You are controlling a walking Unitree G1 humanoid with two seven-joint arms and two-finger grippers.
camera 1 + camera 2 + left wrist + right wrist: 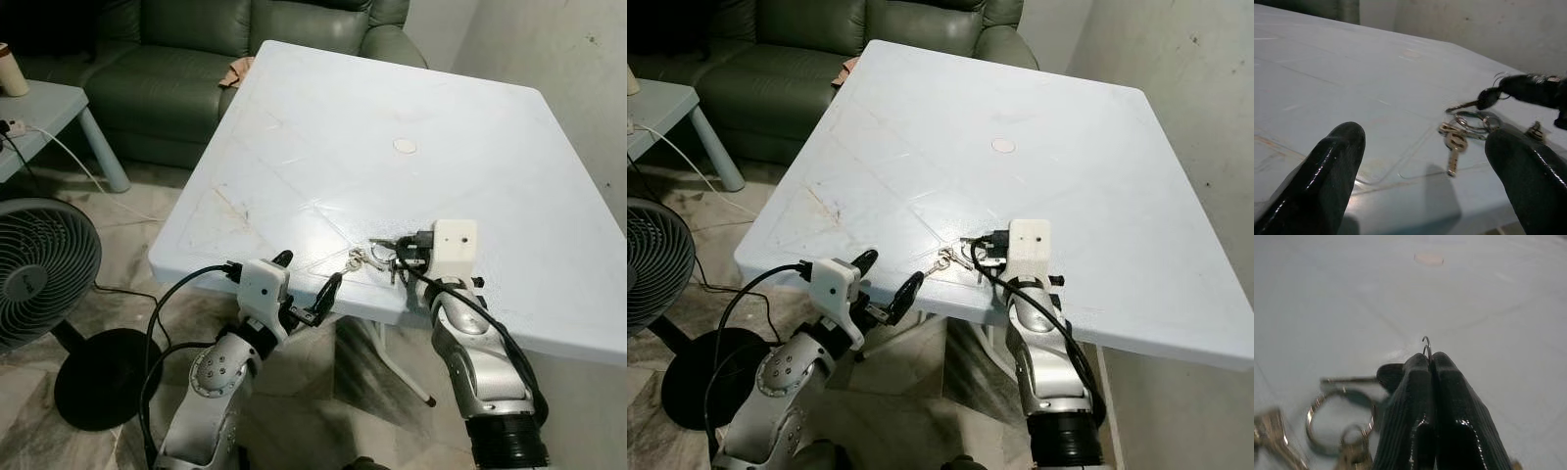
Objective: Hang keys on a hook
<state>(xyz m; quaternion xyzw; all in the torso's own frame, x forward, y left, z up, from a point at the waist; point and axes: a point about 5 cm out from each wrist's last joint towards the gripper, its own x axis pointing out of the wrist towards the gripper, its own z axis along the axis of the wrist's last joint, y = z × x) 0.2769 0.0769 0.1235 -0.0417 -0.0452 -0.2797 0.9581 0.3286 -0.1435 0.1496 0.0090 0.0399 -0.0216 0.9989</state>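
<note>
Closest in, the left gripper (306,288) hangs just off the near edge of the pale blue plastic table (411,88), its two black fingers (1327,171) spread wide and grasping nothing, aimed across the edge at the keys. Just beyond, the bunch of metal keys on a steel split ring (1465,128) lies flat on the tabletop near that edge, one brass-coloured key (1453,149) pointing back toward the left gripper. Beside the bunch, the right gripper (404,251) reaches over the edge with its fingers pinched tight on a thin wire ring (1426,345), whose curve pokes out past the fingertips; a black-headed key (1382,377) sits right next to it.

Judging from this, the risk is at the pickup: the ring lies flat on a slick surface, so wide fingers closing low could push the bunch along or off the edge. The slender ring may also twist in the pinch when the keys' weight lands.

Farther back stands a dark green sofa (176,59).
</note>
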